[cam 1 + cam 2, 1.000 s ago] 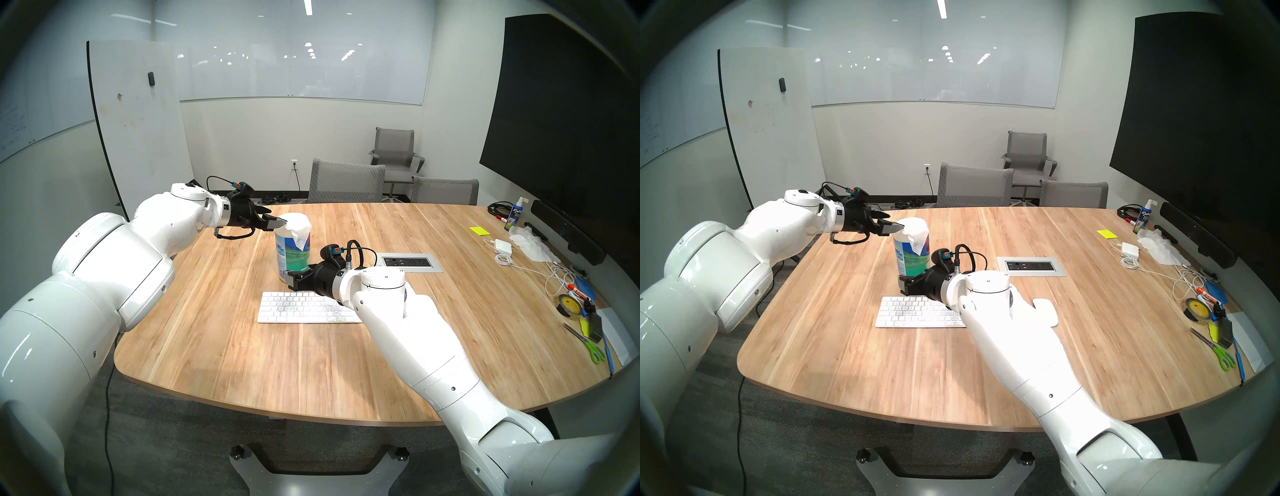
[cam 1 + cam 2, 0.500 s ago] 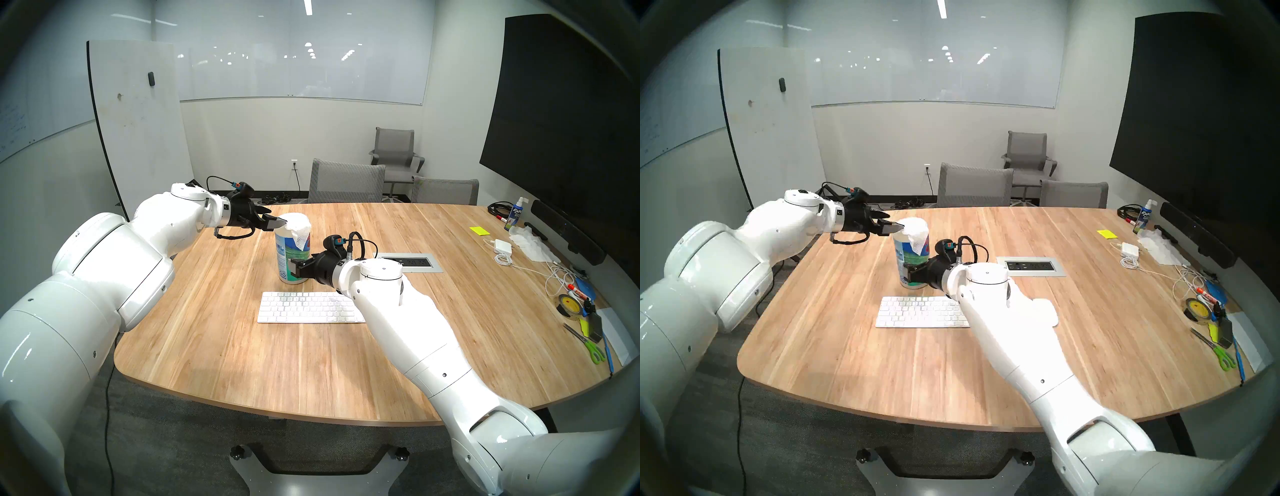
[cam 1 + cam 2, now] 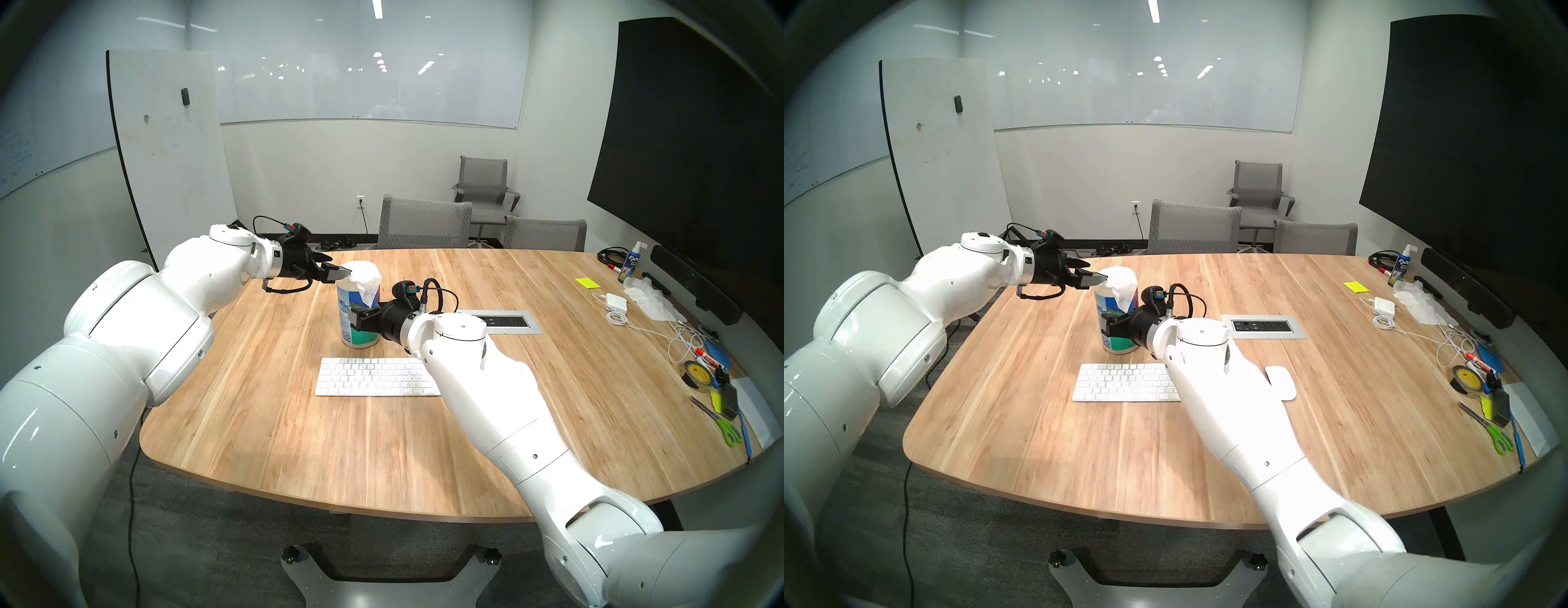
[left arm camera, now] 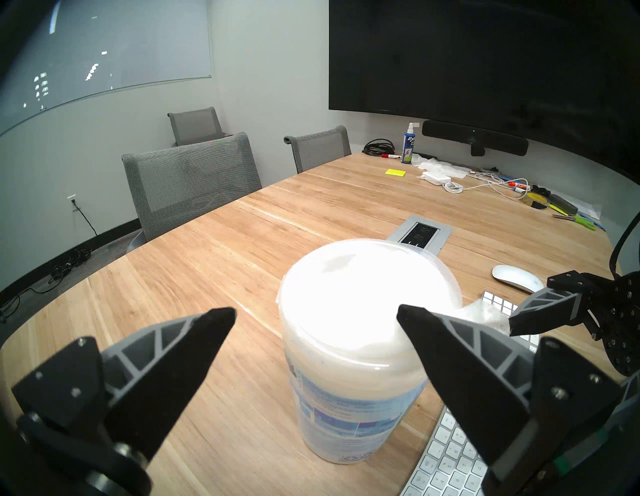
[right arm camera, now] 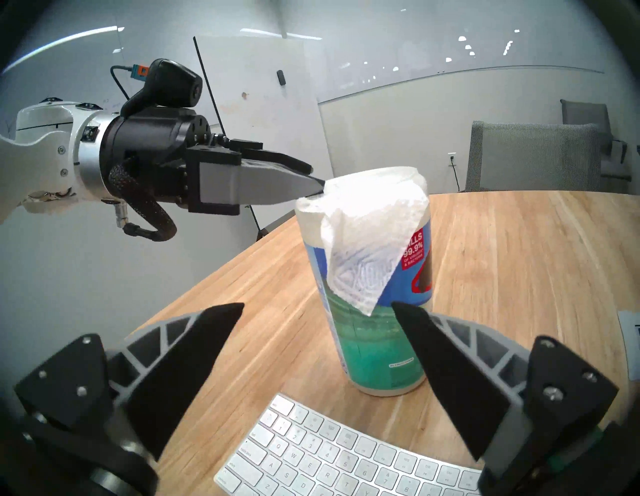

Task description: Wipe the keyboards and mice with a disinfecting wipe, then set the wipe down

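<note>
The right tool (image 5: pixel 317 308), jaws apart and empty, faces the wipe canister (image 5: pixel 377 304), where a crinkled white wipe (image 5: pixel 367 242) drapes. The left tool (image 4: pixel 315 313) stands open at its rim. The flat white keyboard (image 3: pixel 377 377) lies mid-counter (image 3: pixel 297 446), its right end hidden by the arm; the glossy mouse (image 3: pixel 1281 381) shows beside it only in the right-eye and left-wrist views.

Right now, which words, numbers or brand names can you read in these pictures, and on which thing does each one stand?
"KILLS 99.9%": red label of the wipes canister, first letter partly hidden by the wipe.
"EXPO": spray bottle.
Letters and digits: keyboard keys.
Canister's small print: too blurred.
</note>
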`<state>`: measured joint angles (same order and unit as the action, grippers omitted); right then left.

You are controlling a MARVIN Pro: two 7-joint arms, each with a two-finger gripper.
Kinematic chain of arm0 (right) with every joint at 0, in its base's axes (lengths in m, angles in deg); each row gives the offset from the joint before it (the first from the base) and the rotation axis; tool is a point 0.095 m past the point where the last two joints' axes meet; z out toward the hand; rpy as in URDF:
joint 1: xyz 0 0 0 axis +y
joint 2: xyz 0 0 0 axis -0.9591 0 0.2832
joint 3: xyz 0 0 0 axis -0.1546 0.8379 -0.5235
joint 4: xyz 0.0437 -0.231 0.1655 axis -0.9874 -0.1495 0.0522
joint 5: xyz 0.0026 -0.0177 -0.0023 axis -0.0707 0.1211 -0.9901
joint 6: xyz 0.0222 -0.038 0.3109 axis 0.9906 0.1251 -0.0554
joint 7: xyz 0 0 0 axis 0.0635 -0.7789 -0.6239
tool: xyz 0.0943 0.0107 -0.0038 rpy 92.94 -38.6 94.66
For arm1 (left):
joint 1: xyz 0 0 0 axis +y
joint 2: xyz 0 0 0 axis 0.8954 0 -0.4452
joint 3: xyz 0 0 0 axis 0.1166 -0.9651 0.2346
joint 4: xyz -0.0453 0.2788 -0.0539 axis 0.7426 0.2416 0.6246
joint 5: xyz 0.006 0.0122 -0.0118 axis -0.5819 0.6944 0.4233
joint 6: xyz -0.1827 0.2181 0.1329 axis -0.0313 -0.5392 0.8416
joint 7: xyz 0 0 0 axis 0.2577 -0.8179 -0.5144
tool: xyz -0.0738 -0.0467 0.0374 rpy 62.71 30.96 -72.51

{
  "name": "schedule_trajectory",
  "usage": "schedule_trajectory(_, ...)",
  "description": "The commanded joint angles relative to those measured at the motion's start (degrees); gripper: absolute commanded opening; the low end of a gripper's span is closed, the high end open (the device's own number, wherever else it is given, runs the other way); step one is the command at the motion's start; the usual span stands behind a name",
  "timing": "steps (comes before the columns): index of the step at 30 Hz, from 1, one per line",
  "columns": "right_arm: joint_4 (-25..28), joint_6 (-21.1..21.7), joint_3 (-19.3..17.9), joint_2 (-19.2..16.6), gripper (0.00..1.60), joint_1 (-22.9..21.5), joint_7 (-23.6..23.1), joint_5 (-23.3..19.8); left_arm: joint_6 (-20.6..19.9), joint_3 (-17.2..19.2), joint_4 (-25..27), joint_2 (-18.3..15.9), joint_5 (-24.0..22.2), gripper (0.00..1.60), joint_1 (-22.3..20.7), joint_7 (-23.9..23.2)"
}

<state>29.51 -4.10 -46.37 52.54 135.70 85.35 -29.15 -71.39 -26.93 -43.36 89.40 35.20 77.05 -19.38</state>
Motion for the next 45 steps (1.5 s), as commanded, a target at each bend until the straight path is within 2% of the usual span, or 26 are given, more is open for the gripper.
schedule_trajectory(1, -0.1, -1.7, -0.1, 2.8, 1.60, -1.6, 1.9, 0.5, 0.1, 0.2, 0.5, 0.0, -0.1, 1.60, -1.4, 0.0)
schedule_trajectory(16, -1.9, -2.5, 0.0, 4.4, 1.60, -1.9, 5.2, 2.6, 0.1, 0.2, 0.5, 0.0, -0.1, 1.60, -1.4, 0.0)
schedule_trajectory(45, -4.6, -3.2, -0.5, 5.9, 1.60, -2.8, 7.4, 4.3, 0.1, 0.2, 0.5, 0.0, -0.1, 1.60, -1.4, 0.0)
